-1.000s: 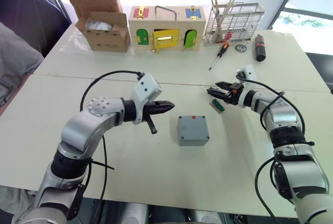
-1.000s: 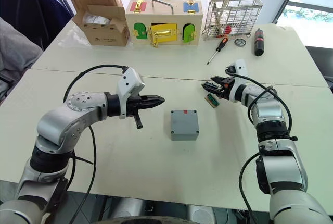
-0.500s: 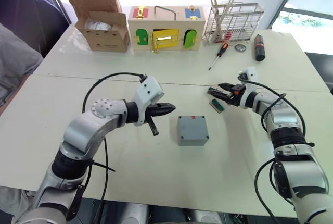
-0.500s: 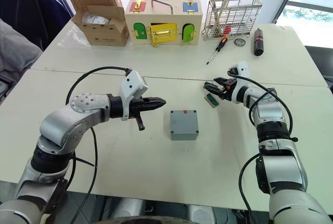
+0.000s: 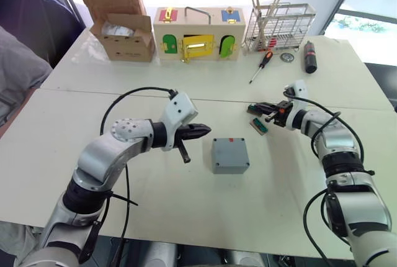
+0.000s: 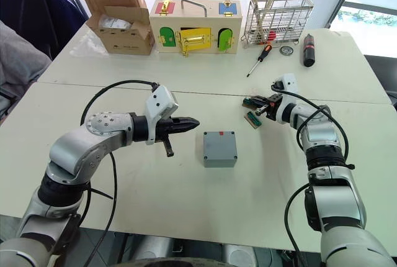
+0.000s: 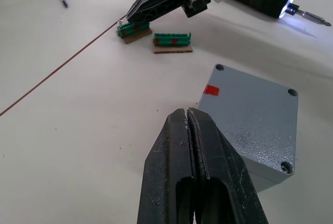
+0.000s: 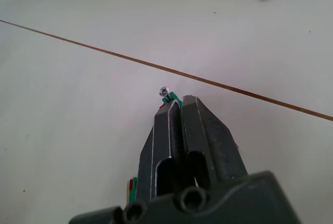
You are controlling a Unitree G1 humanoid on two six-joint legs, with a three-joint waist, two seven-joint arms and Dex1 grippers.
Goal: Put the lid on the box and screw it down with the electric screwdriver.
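The grey box (image 5: 231, 168) stands at mid-table with a red mark on its far side. The lid (image 5: 230, 153) lies on top of it, corner holes showing. My left gripper (image 5: 206, 131) is shut just left of the box, nothing between its fingers. My right gripper (image 5: 255, 107) is shut, its tips on a green strip (image 7: 132, 27) right of the box. A tiny screw (image 8: 165, 90) sits just past those tips; I cannot tell whether anything is pinched. The electric screwdriver (image 7: 263, 2), tip lit, shows beyond the right gripper in the left wrist view.
A second green strip (image 5: 260, 126) lies next to the first. Along the far edge stand a cardboard carton (image 5: 121, 22), a wooden box with coloured doors (image 5: 198, 40) and a wire rack (image 5: 279, 25), with a red-handled screwdriver (image 5: 260, 67) and a black cylinder (image 5: 309, 56) nearby. A person's grey sleeve (image 5: 15, 74) is at the left.
My right gripper has gone from open to shut at the green strip. My left gripper has drifted a little to the right, towards the box.
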